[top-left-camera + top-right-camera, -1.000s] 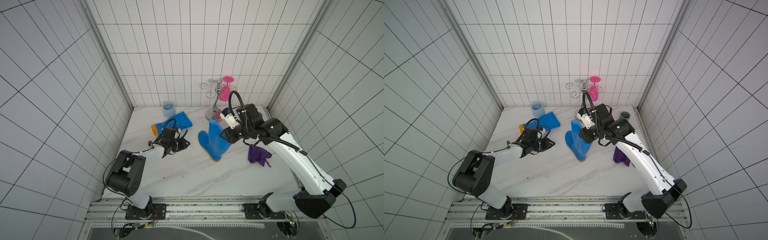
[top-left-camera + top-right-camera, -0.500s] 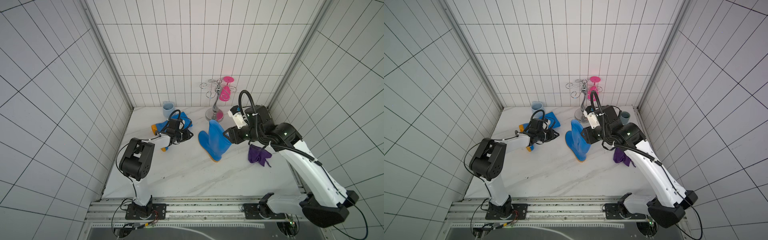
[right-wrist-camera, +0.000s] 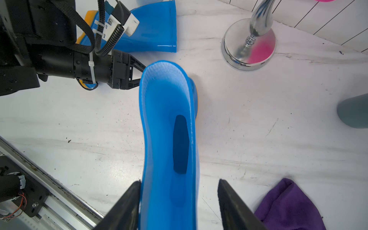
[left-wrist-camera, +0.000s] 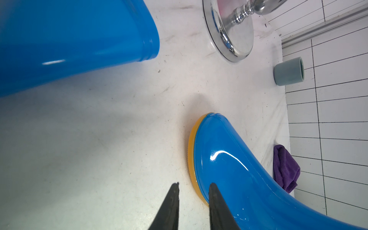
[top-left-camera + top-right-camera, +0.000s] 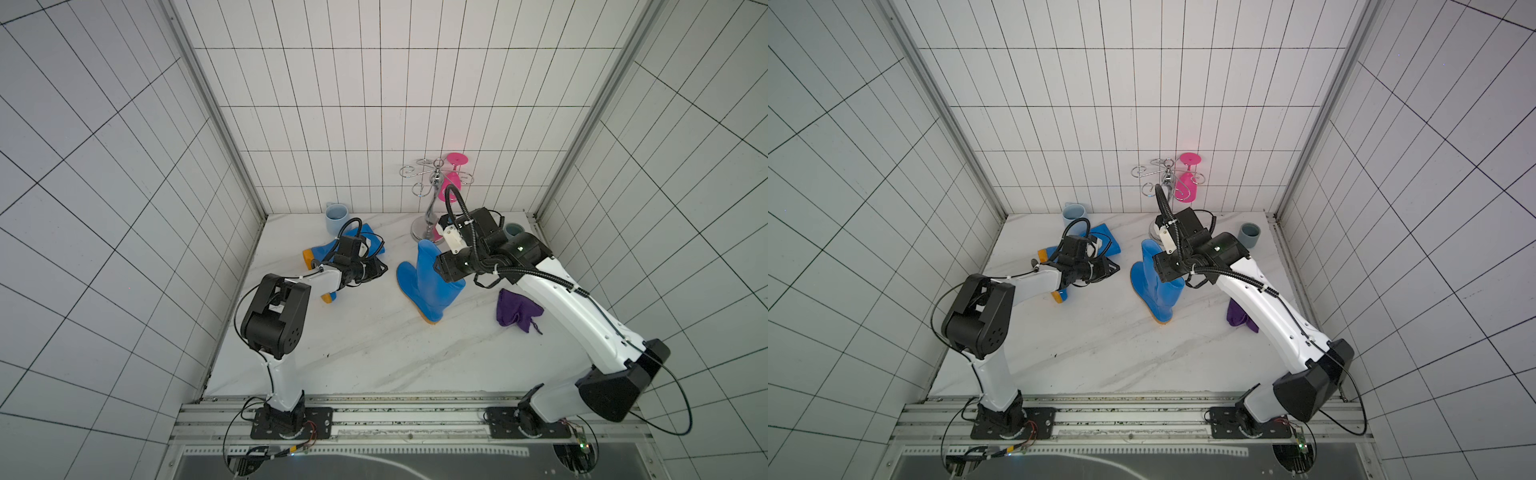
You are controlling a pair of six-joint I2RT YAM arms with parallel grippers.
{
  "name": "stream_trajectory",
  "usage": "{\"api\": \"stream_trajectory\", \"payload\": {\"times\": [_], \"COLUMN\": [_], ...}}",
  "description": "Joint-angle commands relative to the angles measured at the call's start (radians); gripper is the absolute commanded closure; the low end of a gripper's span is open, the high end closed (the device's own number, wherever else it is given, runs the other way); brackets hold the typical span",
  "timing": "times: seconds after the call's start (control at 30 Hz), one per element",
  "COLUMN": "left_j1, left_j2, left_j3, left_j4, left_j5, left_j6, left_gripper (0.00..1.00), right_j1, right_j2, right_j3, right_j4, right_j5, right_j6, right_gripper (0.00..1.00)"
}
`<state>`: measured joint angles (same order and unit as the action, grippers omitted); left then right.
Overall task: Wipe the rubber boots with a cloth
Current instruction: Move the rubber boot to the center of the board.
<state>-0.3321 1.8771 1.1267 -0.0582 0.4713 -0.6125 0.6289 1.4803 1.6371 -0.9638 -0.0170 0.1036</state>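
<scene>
One blue rubber boot [image 5: 428, 286] stands upright mid-table, seen from above in the right wrist view [image 3: 167, 119]. My right gripper [image 3: 179, 182] is open around its shaft top: one finger [image 3: 131, 201] touches the rim and the other stands apart. The second boot [image 5: 359, 243] lies on its side at the back left, partly under my left arm. My left gripper [image 4: 194, 185] hovers low beside the standing boot's toe [image 4: 229, 169], its jaws slightly apart and nothing between them. The purple cloth [image 5: 517, 311] lies crumpled on the table to the right of the standing boot, held by neither gripper.
A chrome glass rack [image 5: 432, 199] holding a pink glass stands at the back, just behind the standing boot. A light blue mug [image 5: 336, 216] sits in the back left corner and a grey cup [image 5: 513, 230] at the back right. Tiled walls close in three sides.
My right gripper's jaws have widened off the standing boot's shaft, and the boot stays upright. My left gripper has moved back and rightward, toward the boot's toe, with its elbow raised.
</scene>
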Motion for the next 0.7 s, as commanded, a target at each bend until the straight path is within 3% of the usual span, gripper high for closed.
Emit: {"api": "stream_trajectory", "payload": {"times": [0.0, 0.33, 0.67], "left_j1": [0.01, 0.013, 0.016], "left_j2": [-0.01, -0.005, 0.003], "left_j3": [-0.002, -0.004, -0.002], "left_j4": [0.007, 0.003, -0.001], "left_j5": [0.008, 0.013, 0.02], "left_j6": [0.0, 0.003, 0.008], "left_gripper": [0.73, 0.72, 0.72], "right_j1": [0.006, 0.006, 0.006], "right_j2": [0.003, 0.021, 0.005], "right_j3": [0.059, 0.039, 0.041], "right_j4": [0.013, -0.055, -0.039], "right_j5": [-0.001, 0.014, 0.245], "right_j6": [-0.034, -0.089, -0.165], "right_gripper": [0.42, 0.98, 1.0]}}
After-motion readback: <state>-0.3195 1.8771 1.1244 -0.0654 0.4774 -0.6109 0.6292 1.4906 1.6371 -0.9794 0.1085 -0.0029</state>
